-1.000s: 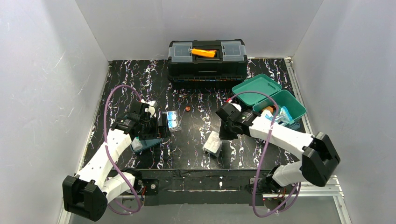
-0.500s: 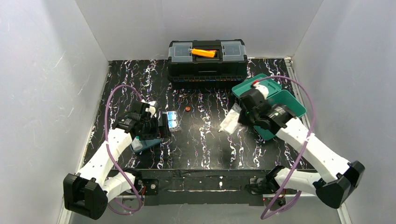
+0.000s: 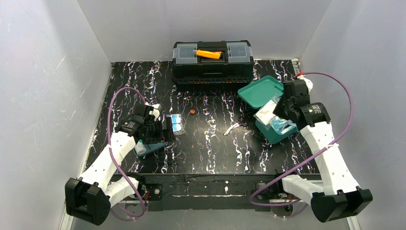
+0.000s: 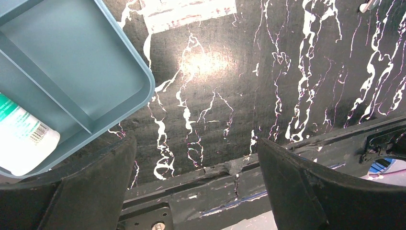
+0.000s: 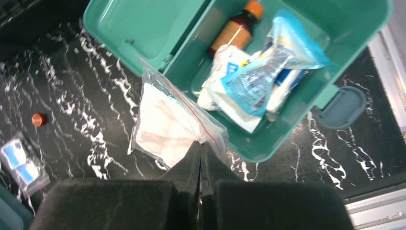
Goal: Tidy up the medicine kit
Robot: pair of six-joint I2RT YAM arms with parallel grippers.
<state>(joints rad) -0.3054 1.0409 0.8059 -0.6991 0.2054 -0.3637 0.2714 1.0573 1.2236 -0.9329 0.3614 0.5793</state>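
The teal medicine kit (image 3: 286, 134) stands open at the right, its lid (image 3: 260, 91) laid back. In the right wrist view the kit (image 5: 368, 19) holds a brown bottle with an orange cap (image 5: 234, 31) and several packets (image 5: 268, 72). My right gripper (image 5: 200, 143) is shut on a clear zip bag of white gauze (image 5: 167, 122) and holds it over the kit's near-left edge (image 3: 266, 112). My left gripper (image 4: 196, 158) is open and empty above the table. It is beside the darker teal divided tray (image 4: 72, 72), which holds a white bottle (image 4: 24, 139).
A black toolbox (image 3: 212, 60) with an orange object lying on top stands at the back. Blister packs (image 3: 177, 123), a small red-brown cap (image 3: 192, 112) and metal scissors (image 3: 234, 128) lie on the black marbled table. White walls close in the sides.
My right arm lifted the gauze bag from the table's front middle and carried it right and back to the kit's edge. The left arm has not moved.
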